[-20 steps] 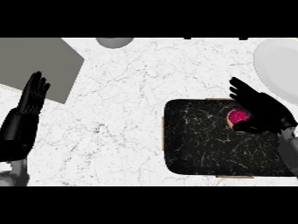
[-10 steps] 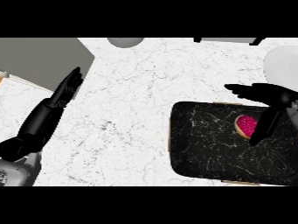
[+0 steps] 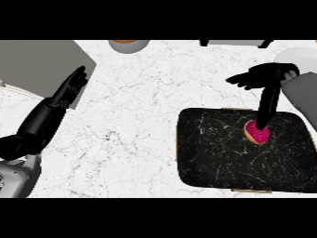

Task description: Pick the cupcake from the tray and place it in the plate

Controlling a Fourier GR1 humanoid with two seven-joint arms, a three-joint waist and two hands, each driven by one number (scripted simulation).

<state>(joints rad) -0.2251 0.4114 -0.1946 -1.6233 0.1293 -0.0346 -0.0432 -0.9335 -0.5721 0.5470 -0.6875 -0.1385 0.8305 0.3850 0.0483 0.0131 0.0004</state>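
The cupcake [image 3: 258, 133], pink-topped with a tan base, sits on the black marbled tray [image 3: 243, 162] near its upper right part. My right hand [image 3: 265, 76] hovers beyond the tray's far edge, fingers spread straight to the left. One long digit [image 3: 268, 103] reaches down and touches the cupcake's top edge; nothing curls round the cupcake. The white plate [image 3: 299, 56] lies at the far right, partly hidden behind my right forearm. My left hand [image 3: 69, 89] rests open at the left, fingers straight, holding nothing.
A grey slab [image 3: 30, 60] lies at the far left corner under my left fingertips. A grey bowl [image 3: 128, 45] stands at the counter's far edge, and a dark object [image 3: 234, 42] beside it. White marble counter [image 3: 140, 121] spreads between the hands.
My right hand has lifted off the cupcake and swung toward the far edge, fingers spreading out. The cupcake stays on the tray. My left hand stays open.
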